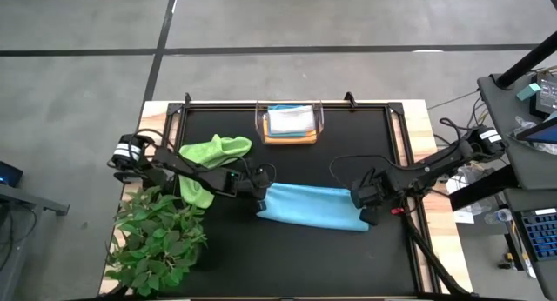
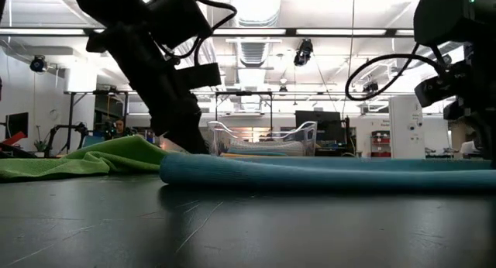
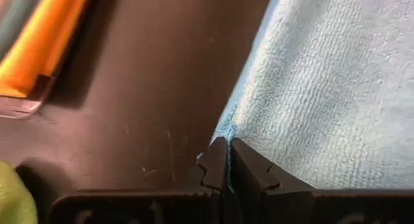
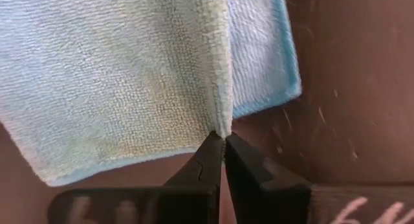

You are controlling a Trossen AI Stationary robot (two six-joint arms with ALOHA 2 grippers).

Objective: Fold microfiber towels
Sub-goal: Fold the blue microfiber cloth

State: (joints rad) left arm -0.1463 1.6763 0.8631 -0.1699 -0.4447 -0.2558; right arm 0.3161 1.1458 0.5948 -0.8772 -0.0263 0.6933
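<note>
Light blue towel [image 1: 312, 205] is seen lying folded at lower centre of the high view, on the black table [image 1: 348, 144]. Left gripper [image 3: 226, 146] is clamped on its left edge; right gripper [image 4: 223, 138] is pinched shut on its right edge. For a clean fold, both pinches should be lifted level and together, edges kept aligned. Lime green towel [image 1: 209, 157] lies crumpled at left.

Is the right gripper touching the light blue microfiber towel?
Touching. The right wrist view shows the right gripper shut on a raised fold of the light blue microfiber towel.
</note>
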